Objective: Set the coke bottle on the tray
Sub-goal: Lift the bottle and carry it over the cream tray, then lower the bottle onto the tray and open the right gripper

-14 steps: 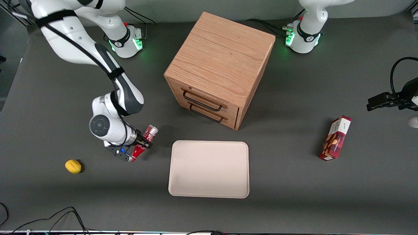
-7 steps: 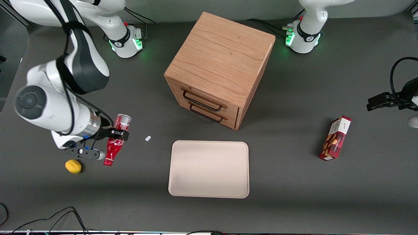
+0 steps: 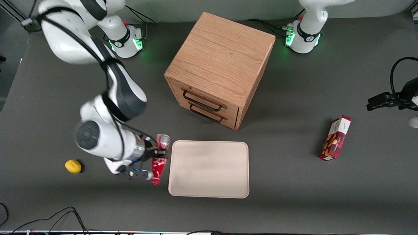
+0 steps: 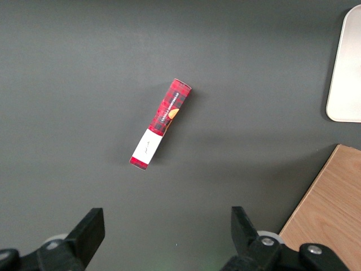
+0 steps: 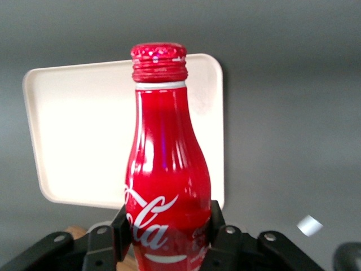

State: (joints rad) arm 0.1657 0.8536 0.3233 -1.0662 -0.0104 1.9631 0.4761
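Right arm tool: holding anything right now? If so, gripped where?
Yes. The tool is shut on the coke bottle, fingers clamping its lower body at the script lettering, neck and cap free. It hangs just beside the tray, toward the working arm's end, not yet over it.

The gripper point(image 3: 157, 153) holding the coke bottle point(image 3: 158, 164) hangs beside the bare tray point(image 3: 209, 169).

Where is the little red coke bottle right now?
The slim red coke bottle is clamped in the right arm's black two-finger gripper, held above the dark table just beside the flat cream-beige tray's edge at the working arm's end, not yet over it.
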